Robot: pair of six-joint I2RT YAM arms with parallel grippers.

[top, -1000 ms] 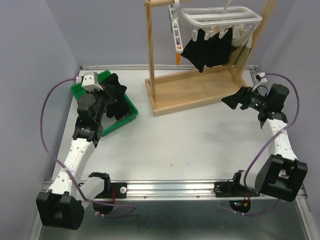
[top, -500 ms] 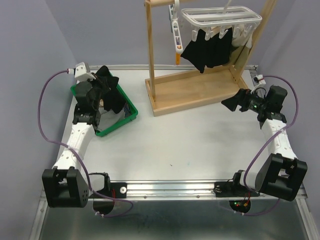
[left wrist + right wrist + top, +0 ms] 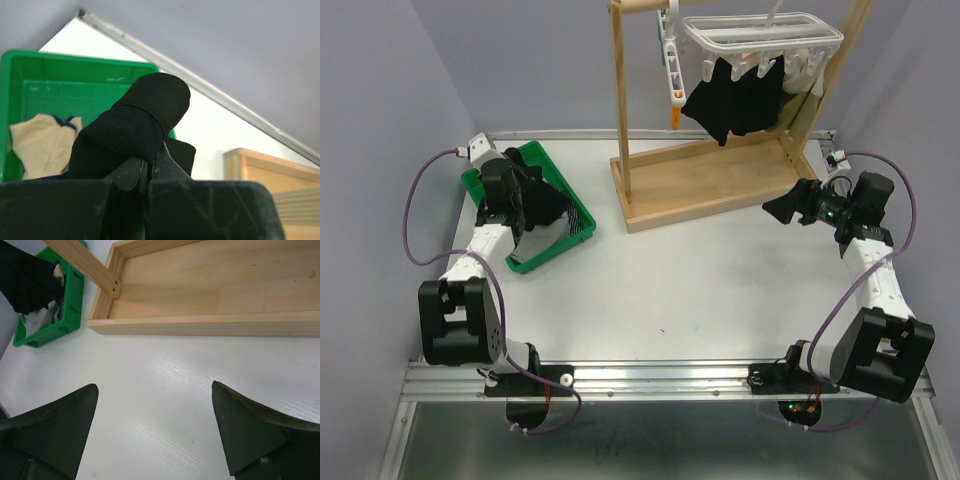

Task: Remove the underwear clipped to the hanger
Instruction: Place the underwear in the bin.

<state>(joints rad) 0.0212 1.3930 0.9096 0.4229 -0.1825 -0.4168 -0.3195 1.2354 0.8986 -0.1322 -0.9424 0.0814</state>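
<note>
Underwear [image 3: 732, 100] soft, light, limp; pinch bunched cloth just below clip [image 3: 739, 67]. Left gripper [image 3: 150, 167] clamps black pair [image 3: 137, 122] above bin [image 3: 30, 56]; right gripper [image 3: 154, 387] gaping, empty.

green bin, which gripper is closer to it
Left. The left gripper is right above the green bin, shut on black underwear. The right gripper is open, far across the table, by the wooden stand.

Black underwear [image 3: 735, 100] hangs clipped; another black piece [image 3: 135, 125] above a tan one [image 3: 42, 145]
</note>
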